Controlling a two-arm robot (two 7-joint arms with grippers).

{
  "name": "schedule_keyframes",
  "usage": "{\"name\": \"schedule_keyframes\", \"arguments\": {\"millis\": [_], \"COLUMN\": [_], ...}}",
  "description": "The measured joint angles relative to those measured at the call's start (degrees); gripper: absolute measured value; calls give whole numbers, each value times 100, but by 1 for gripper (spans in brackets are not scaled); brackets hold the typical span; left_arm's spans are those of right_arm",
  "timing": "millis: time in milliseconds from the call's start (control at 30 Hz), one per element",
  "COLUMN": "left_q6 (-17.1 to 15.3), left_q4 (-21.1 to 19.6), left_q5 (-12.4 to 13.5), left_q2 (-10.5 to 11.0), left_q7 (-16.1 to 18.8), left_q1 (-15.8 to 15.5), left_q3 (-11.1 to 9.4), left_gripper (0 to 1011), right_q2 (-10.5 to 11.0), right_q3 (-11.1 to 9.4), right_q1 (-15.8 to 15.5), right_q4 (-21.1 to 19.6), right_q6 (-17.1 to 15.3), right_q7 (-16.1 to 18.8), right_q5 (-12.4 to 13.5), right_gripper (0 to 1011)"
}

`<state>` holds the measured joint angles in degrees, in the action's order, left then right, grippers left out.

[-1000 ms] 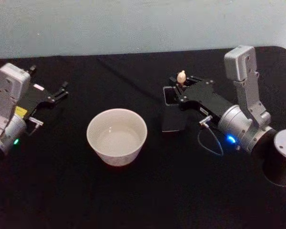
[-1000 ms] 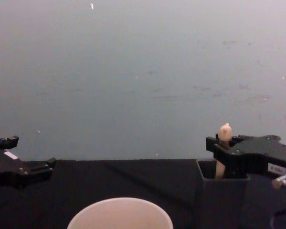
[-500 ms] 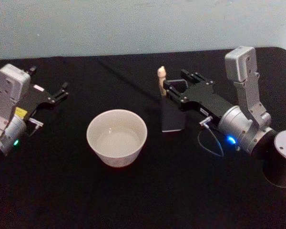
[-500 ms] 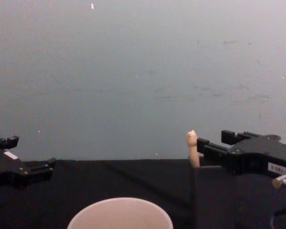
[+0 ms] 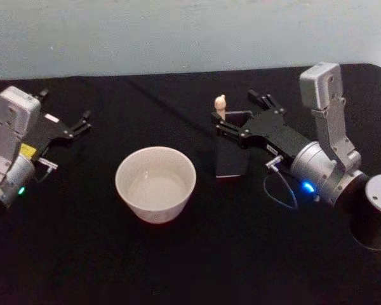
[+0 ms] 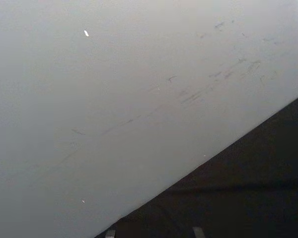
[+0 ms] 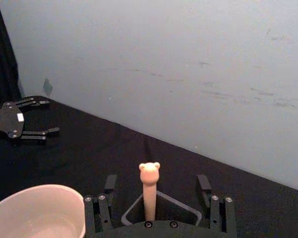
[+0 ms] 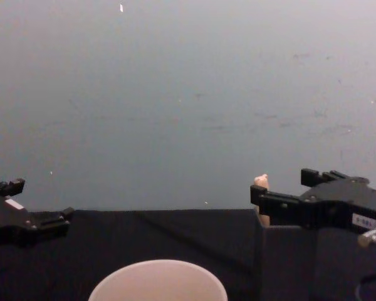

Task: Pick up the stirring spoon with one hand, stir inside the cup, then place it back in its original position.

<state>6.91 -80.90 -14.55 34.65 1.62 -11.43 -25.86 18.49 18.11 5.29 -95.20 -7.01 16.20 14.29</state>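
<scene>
The stirring spoon point(image 7: 149, 191) stands upright in the dark holder point(image 7: 161, 212), between the spread, empty fingers of the right gripper point(image 7: 158, 198). The cup point(image 5: 155, 182) sits just to the holder's left; the left gripper point(image 5: 75, 125), also open, idles well away

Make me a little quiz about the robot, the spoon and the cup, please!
1. True or false: the right gripper is squeezing the stirring spoon.
2. Where does the spoon stand? A) in the cup B) in the dark holder C) flat on the table
3. Fill in: the left gripper waits at the table's ____ side, away from the cup.

Key
1. False. Its fingers are spread wide, one on each side of the handle, not touching it.
2. B. The handle sticks up out of the holder's square mouth.
3. Left.
</scene>
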Motion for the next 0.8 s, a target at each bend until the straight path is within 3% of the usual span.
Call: {"name": "schedule_keyframes", "arguments": {"millis": [267, 500, 633, 800], "left_q6": [0, 0, 0, 0], "left_q4": [0, 0, 0, 0], "left_q5": [0, 0, 0, 0], "left_q2": [0, 0, 0, 0], "left_q7": [0, 0, 0, 0], "left_q1": [0, 0, 0, 0], "left_q3": [0, 0, 0, 0], "left_gripper": [1001, 1001, 1001, 1001], "right_q2": [-3, -134, -300, -377], "right_q3": [-71, -423, -652, -773], "right_q1": [-1, -26, -16, 11], "right_q4": [-44, -173, -17, 336], "right_q6": [118, 549, 698, 678], "right_q7": [104, -85, -617, -1039], "right_q5": [136, 347, 64, -346], "right_gripper": [1003, 1002, 1002, 1003]}}
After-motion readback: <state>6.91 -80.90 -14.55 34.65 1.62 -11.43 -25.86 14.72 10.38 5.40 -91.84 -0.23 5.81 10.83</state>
